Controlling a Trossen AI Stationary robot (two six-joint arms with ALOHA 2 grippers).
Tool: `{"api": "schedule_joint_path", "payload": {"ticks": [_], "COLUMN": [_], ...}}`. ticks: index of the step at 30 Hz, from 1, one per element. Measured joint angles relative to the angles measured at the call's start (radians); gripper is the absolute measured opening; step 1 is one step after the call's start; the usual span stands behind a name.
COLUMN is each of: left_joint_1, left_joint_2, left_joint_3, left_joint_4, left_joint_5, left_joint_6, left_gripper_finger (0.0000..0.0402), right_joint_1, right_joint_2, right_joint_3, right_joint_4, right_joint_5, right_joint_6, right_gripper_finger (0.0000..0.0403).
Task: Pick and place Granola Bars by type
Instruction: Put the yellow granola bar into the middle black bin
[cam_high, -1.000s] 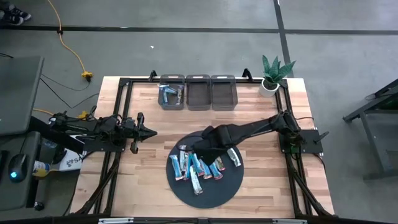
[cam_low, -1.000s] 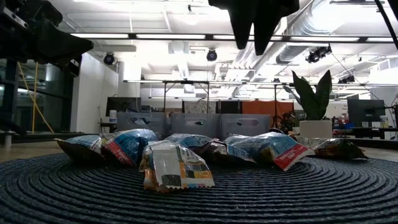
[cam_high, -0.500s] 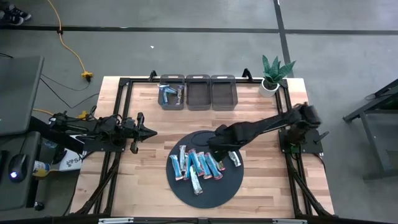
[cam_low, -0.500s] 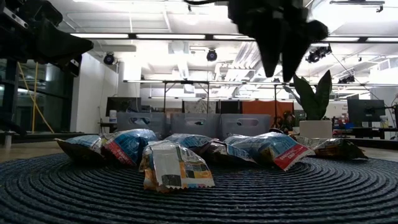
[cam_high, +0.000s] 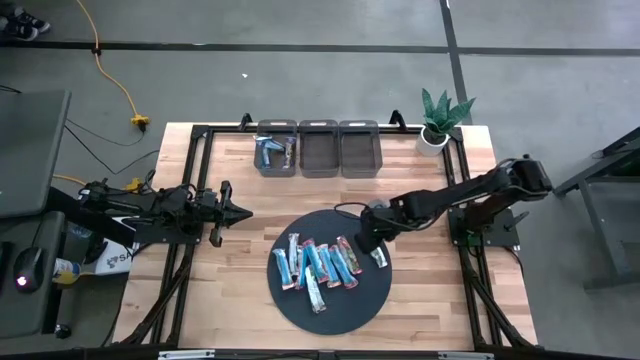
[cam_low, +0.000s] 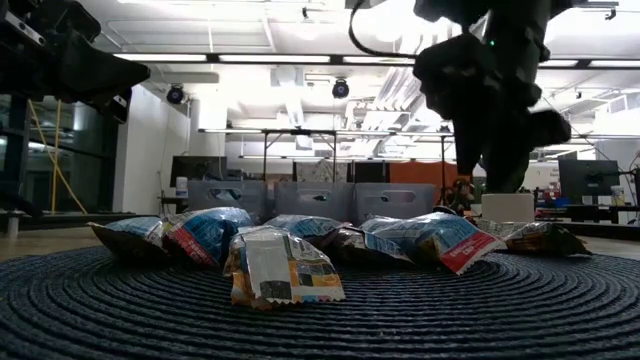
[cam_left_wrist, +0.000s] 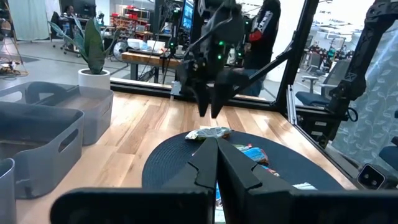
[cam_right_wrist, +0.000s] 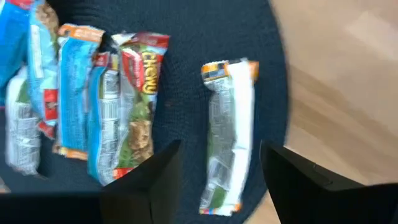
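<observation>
a: high view, what changed?

b: my right hand (cam_high: 372, 237) has swung off the upper middle of the round dark mat (cam_high: 330, 312) to its right edge, fingers apart, holding nothing. it now hangs over the silver-white bar (cam_high: 378, 256), lying apart from the fanned granola bars (cam_high: 318, 264). i judge that one's next. blue ones already lie in the left grey bin (cam_high: 276, 154).

a: low view?

b: crinkly foil wrappers, puffed like pillows, on a ribbed woven mat.

a: left wrist?

b: my left hand (cam_left_wrist: 216, 155) waits over the wooden counter (cam_left_wrist: 143, 134), fingers together.

a: right wrist?

b: my fingers (cam_right_wrist: 146, 183) straddle the slim oblong bar (cam_right_wrist: 227, 137), not touching it.
</observation>
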Motion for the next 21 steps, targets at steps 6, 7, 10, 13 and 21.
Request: {"api": "schedule_joint_path", "payload": {"ticks": [6,7,10,13,21], "left_joint_1": [0.000,0.000,0.000,0.000,0.000], "left_joint_2": [0.000,0.000,0.000,0.000,0.000], "left_joint_3": [0.000,0.000,0.000,0.000,0.000], "left_joint_4": [0.000,0.000,0.000,0.000,0.000], "left_joint_5": [0.000,0.000,0.000,0.000,0.000], "left_joint_6": [0.000,0.000,0.000,0.000,0.000], "left_gripper_finger": [0.0001,0.0001,0.0001,0.0001,0.0001], "right_joint_1": [0.000,0.000,0.000,0.000,0.000], "right_joint_2": [0.003,0.003,0.003,0.003,0.005], "right_joint_3": [-0.095,-0.103,-0.122,-0.123,-0.123], "right_joint_4": [0.131,0.137,0.168,0.171,0.187], "right_joint_5": [-0.028,-0.029,-0.022,-0.020,-0.014], "right_joint_6": [0.006,0.006,0.005,-0.014,-0.044], "right_gripper_finger": [0.0200,0.0200,0.0200,0.0200,0.0210]}}
